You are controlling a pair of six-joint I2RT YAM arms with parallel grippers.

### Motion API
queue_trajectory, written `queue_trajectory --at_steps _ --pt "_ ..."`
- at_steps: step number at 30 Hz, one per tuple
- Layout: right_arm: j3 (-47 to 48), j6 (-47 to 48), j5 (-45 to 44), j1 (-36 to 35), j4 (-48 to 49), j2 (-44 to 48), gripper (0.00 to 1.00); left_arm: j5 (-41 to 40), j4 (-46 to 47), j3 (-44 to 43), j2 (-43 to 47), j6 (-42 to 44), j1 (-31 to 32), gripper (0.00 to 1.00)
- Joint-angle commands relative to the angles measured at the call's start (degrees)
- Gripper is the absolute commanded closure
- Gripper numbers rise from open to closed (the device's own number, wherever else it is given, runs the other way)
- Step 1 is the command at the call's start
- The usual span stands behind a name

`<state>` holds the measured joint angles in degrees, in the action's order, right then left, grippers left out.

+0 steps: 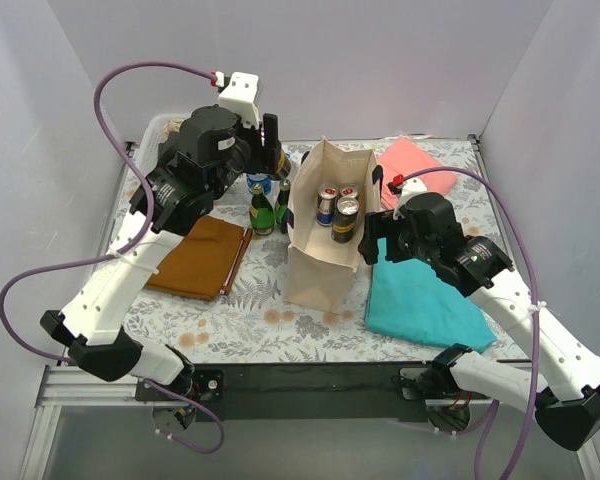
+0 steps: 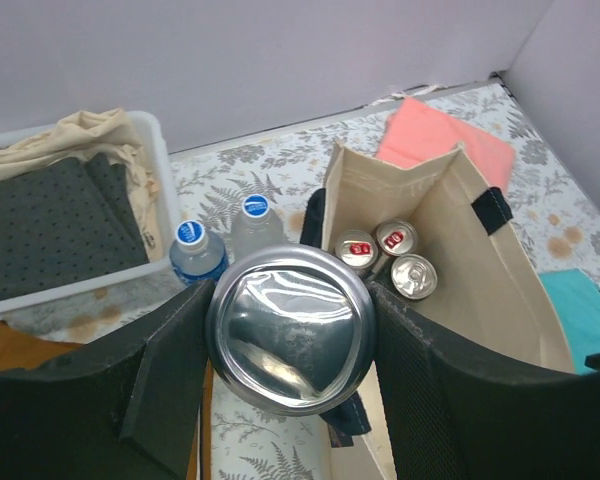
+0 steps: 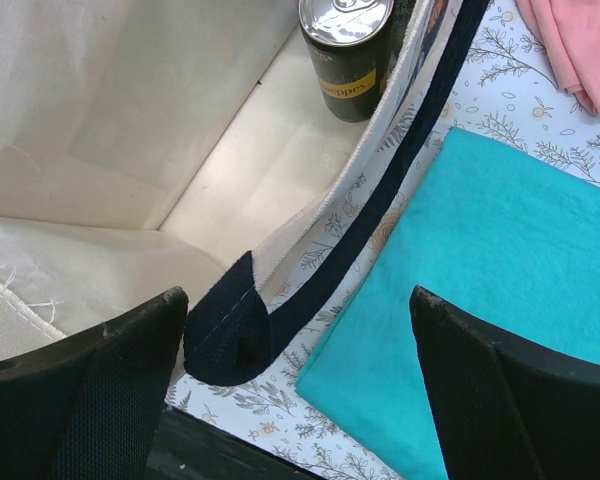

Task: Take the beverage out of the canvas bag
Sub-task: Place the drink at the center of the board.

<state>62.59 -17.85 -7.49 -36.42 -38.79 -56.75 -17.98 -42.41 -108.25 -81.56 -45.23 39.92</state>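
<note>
The beige canvas bag (image 1: 318, 272) with navy handles stands open mid-table. Three cans stand inside it at the far end (image 1: 337, 208); they also show in the left wrist view (image 2: 392, 258). My left gripper (image 1: 272, 152) is raised left of the bag's far end. It is shut on a can whose shiny concave base (image 2: 292, 328) fills the gap between the fingers. My right gripper (image 1: 372, 246) is open and empty at the bag's right rim. In the right wrist view it (image 3: 295, 385) hangs over a navy handle loop (image 3: 228, 330), with one dark can (image 3: 346, 48) inside the bag.
A white basket (image 2: 161, 190) with dark and beige cloth sits at back left. Two water bottles (image 2: 220, 238) and two green bottles (image 1: 270, 208) stand left of the bag. A brown cloth (image 1: 200, 256), pink cloth (image 1: 412, 164) and teal cloth (image 3: 510, 250) lie around.
</note>
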Motion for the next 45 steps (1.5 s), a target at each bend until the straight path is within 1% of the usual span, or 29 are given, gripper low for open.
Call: queue_trajectory --at_steps 1,4,5,11,16,21,25,30,32,38,45 --pt "2.5 0.1 0.4 0.1 1.9 -0.6 0.04 -8.7 8.4 0.1 5.4 0.1 -0.1 1.00" --pt "2.8 0.1 0.6 0.1 2.0 -0.8 0.04 -11.6 7.7 0.7 5.4 -0.6 -0.1 1.00" --pt "2.9 0.2 0.8 0.1 2.0 -1.1 0.04 -13.8 7.3 0.8 5.1 -1.0 -0.1 1.00" --pt "2.9 0.1 1.2 0.0 2.6 -1.8 0.04 -17.1 1.4 1.3 3.7 -4.4 -0.1 1.00" --pt "2.9 -0.1 1.4 0.0 2.9 -2.1 0.04 -15.2 1.8 6.0 4.6 -5.8 -0.1 1.00" --pt "2.8 -0.1 1.1 0.1 3.0 -1.7 0.04 -13.2 0.5 7.7 4.0 -7.3 -0.1 1.00" --pt "2.5 -0.2 0.6 0.1 2.9 -1.3 0.04 -8.8 0.7 9.7 4.4 -8.4 -0.1 1.00" --pt "2.3 -0.6 0.9 0.1 2.8 -1.3 0.04 -5.5 0.3 11.8 3.7 -9.1 -0.1 1.00" --pt "2.2 -0.7 1.0 0.1 2.8 -1.3 0.04 -4.8 0.5 12.8 3.4 -9.4 -0.1 1.00" --pt "2.3 -0.8 0.9 0.0 2.8 -0.8 0.04 -4.2 3.4 19.2 3.8 -10.0 -0.1 1.00" --pt "3.0 -0.7 1.3 0.1 2.7 -1.6 0.04 -4.8 7.3 26.0 4.1 -10.7 -0.1 1.00"
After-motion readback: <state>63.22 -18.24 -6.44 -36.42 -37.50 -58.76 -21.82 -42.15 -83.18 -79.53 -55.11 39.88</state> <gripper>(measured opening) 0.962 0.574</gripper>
